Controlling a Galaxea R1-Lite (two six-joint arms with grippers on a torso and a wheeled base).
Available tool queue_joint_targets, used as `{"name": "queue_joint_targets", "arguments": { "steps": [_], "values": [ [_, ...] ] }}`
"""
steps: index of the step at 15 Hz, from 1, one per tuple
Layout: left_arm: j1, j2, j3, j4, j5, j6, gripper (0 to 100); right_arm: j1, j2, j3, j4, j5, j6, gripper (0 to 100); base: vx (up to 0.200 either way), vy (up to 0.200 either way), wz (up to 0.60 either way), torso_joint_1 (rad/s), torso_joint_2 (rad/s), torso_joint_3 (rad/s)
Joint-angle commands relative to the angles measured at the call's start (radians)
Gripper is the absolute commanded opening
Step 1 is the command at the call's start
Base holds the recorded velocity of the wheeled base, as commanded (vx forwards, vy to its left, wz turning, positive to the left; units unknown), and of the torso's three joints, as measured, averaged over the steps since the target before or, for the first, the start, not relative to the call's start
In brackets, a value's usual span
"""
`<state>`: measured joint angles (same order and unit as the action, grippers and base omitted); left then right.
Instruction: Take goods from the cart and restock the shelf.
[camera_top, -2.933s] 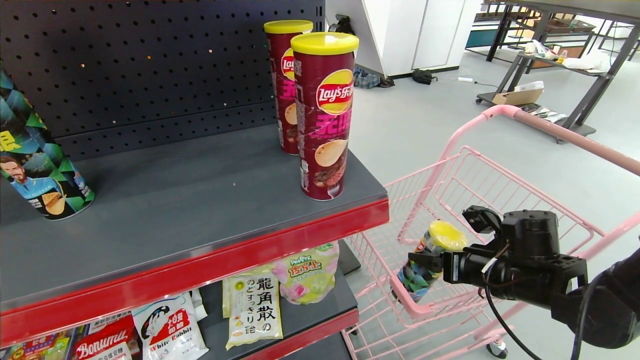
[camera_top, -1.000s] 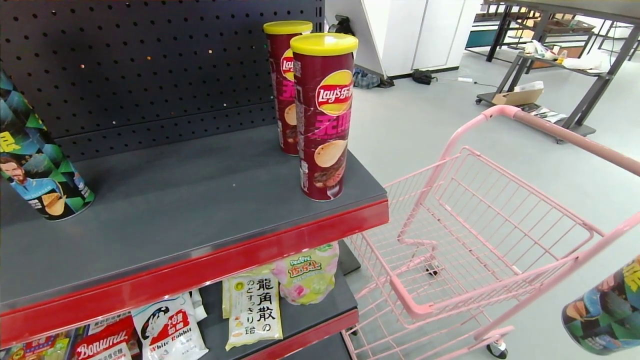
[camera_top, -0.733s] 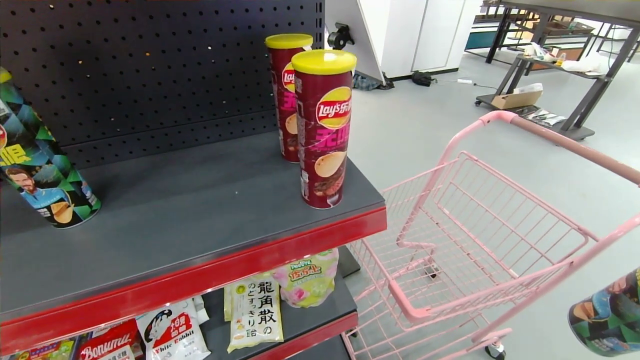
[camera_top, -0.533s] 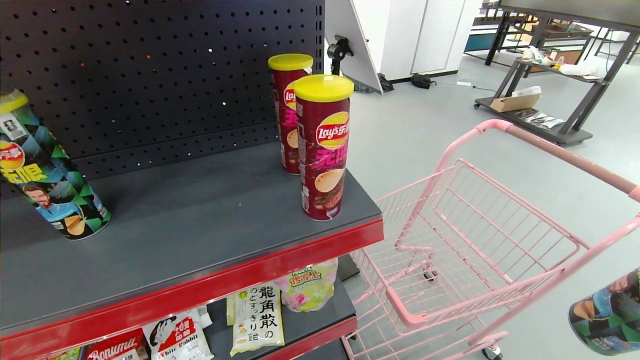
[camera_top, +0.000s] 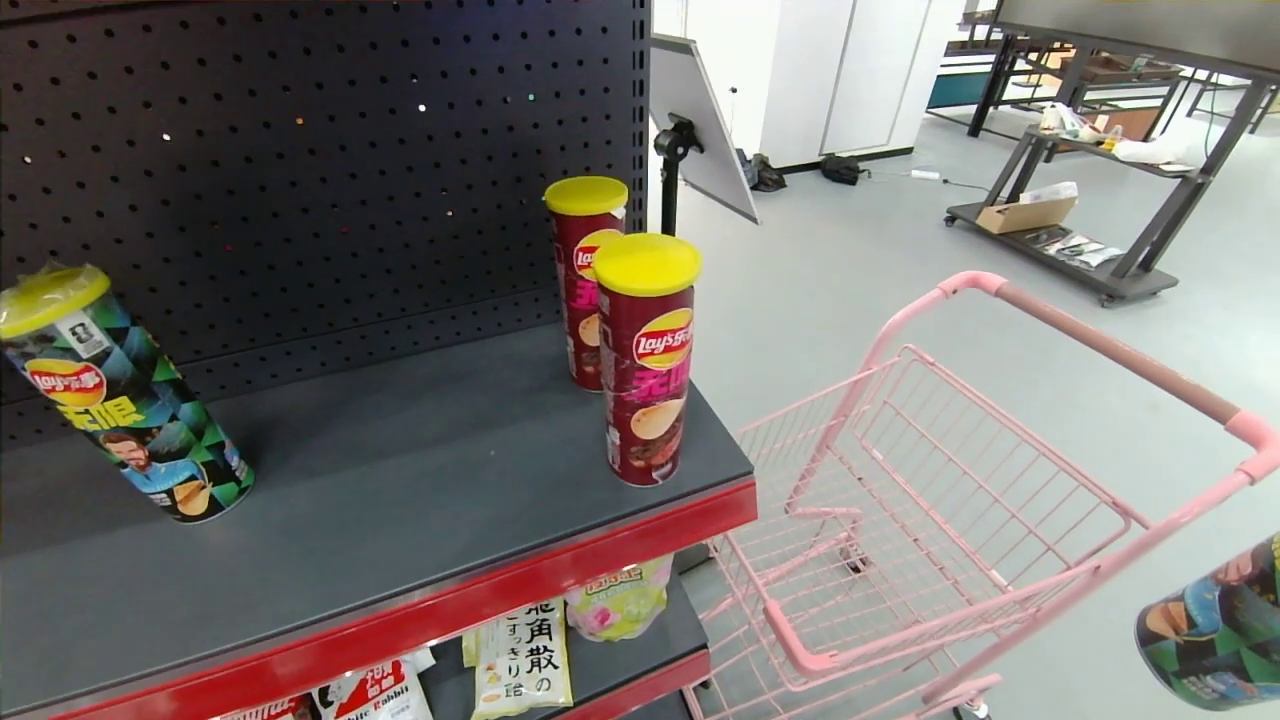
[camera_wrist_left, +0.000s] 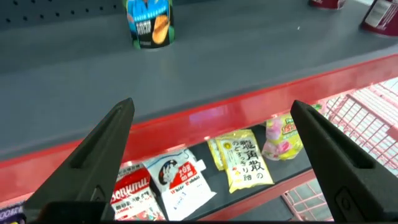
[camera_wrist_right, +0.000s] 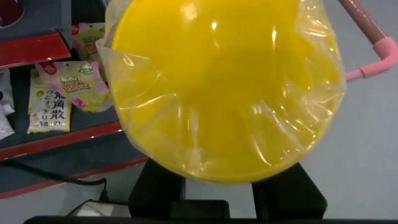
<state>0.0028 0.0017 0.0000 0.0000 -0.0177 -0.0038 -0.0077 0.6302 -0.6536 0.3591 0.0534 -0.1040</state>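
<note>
While upright, two maroon cans (camera_top: 583, 285) (camera_top: 645, 360)

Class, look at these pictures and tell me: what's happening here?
The robot is restocking a shelf. Its right gripper holds a patterned chip can with a yellow lid, near the pink cart, not yet on the shelf. Its left gripper hangs open before the shelf's red edge. Two maroon cans and a second patterned can stand on the shelf.
</note>
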Motion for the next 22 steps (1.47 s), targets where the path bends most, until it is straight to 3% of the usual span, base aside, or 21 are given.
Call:
{"name": "queue_joint_targets", "arguments": {
  "steps": [1,9,15,18,22],
  "values": [
    [0.000,0.001,0.000,0.000,0.001,-0.001,100,0.000,0.006,0.000,0.000,0.000,-0.005,0,0.000,0.000,0.00,0.173,-0.38,-0.222],
    [0.000,0.001,0.000,0.000,0.001,-0.001,100,-0.002,0.017,0.005,-0.012,-0.037,-0.025,0,0.000,0.000,0.00,0.127,-0.31,-0.178],
    [0.000,0.000,0.000,0.000,0.001,-0.001,100,0.002,0.000,0.025,-0.016,-0.035,-0.028,0,0.000,0.000,0.60,0.011,-0.01,-0.007],
    [0.000,0.001,0.000,0.000,-0.001,-0.001,100,0.002,-0.041,0.095,-0.068,-0.035,-0.029,0,0.000,0.000,0.60,0.001,0.00,0.005],
    [0.000,0.000,0.000,0.000,-0.001,-0.001,100,0.011,-0.147,0.163,-0.121,-0.017,-0.026,0,0.000,0.000,0.00,0.000,0.00,0.000]
  ]
}}
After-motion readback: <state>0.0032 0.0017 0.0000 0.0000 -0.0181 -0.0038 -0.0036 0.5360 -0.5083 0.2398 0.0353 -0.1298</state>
